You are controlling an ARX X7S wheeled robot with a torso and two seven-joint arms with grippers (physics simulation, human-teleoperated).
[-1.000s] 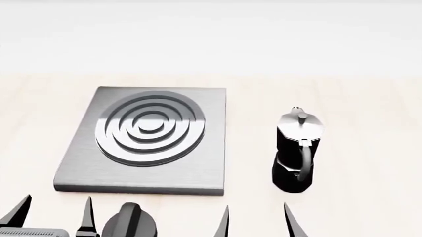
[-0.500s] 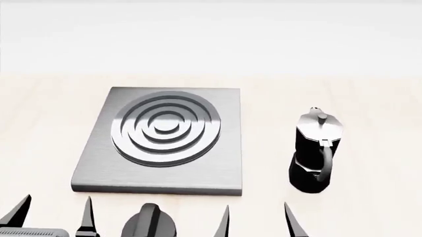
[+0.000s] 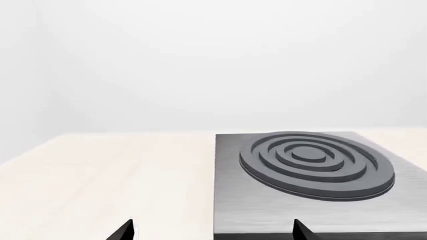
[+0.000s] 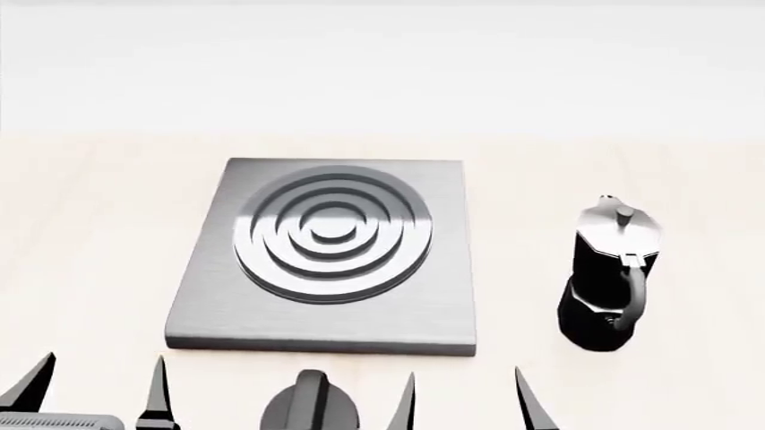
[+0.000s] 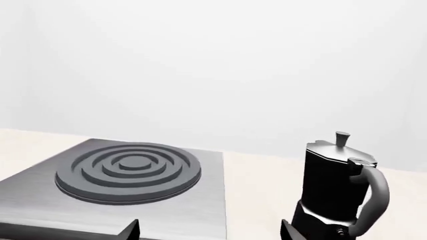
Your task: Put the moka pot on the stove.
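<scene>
The moka pot (image 4: 608,276) is standing upright on the pale wooden table (image 4: 96,224), right of the stove (image 4: 329,255), handle facing us; our left gripper (image 4: 96,387) and right gripper (image 4: 467,399) are hovering spread, empty.

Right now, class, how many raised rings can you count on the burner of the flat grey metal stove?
3 raised rings sit one inside another around a central disc on the flat grey metal stove, left of the glossy black moka pot. None seem hidden.
</scene>
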